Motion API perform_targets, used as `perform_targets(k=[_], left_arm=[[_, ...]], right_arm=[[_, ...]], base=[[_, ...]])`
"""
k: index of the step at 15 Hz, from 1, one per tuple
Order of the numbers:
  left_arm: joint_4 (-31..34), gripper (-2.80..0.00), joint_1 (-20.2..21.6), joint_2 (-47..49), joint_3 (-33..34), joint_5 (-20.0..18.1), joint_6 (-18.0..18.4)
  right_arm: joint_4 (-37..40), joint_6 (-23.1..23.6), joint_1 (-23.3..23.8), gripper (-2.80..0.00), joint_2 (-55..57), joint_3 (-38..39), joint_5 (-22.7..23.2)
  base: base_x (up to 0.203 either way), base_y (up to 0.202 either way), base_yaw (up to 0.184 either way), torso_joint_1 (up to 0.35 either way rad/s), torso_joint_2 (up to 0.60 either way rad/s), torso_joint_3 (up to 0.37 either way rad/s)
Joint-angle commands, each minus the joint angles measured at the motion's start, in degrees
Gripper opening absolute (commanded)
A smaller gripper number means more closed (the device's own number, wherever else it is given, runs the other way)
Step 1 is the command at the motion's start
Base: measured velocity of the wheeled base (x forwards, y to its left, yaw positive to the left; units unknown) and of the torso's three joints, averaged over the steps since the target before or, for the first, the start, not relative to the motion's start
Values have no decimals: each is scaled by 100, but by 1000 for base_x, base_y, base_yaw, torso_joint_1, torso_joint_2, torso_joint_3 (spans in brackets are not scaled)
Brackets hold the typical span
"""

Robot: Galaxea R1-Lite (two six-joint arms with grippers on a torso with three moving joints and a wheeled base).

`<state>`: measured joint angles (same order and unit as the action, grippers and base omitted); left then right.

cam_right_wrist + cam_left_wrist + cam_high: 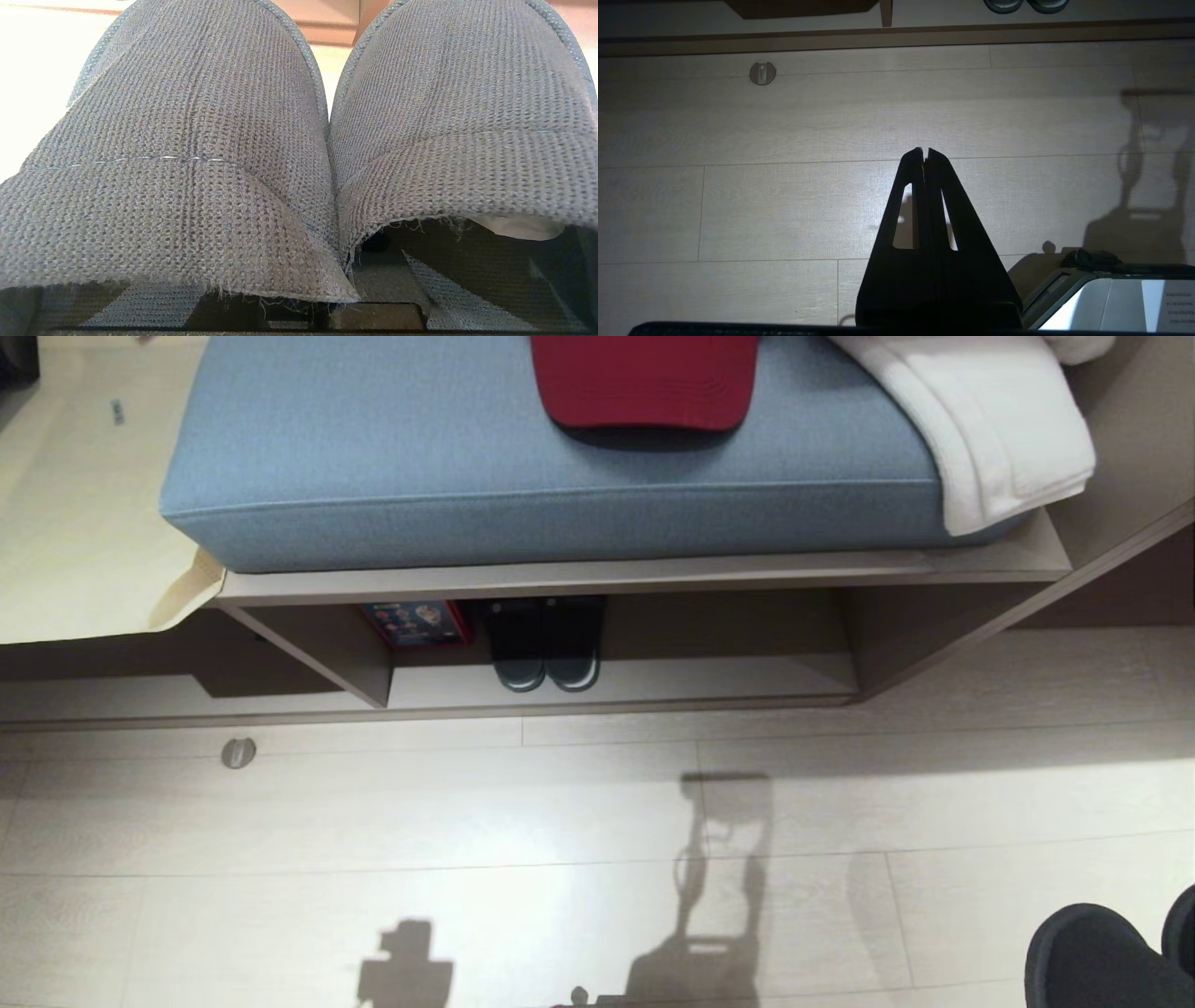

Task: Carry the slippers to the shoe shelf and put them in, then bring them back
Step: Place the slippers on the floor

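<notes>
In right hand [348, 261]: slippers [327, 140], toes outward.

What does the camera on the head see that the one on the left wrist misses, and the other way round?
Only the head view: the blue cushion, the red cap, the white towel and a red box. Only the left wrist view: the left gripper, shut, over bare floor, and a corner of the robot's base. Both: the shoe shelf, the black pair of slippers in it, the round floor disc and the robot's shadow.
</notes>
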<state>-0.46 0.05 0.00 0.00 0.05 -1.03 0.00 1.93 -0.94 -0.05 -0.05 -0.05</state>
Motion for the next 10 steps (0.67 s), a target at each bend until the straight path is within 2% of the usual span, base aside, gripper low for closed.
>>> perform_targets(k=[1, 10], left_arm=[[2, -280, -5, 0, 0, 3, -2], [-3, -280, 4, 0, 0, 3, -2]], right_arm=[[-9, 1, -3, -280, 14, -4, 5], [-9, -8, -3, -280, 14, -4, 14]], base=[[0, 0, 0, -1, 1, 201], [0, 0, 0, 3, 2, 202]])
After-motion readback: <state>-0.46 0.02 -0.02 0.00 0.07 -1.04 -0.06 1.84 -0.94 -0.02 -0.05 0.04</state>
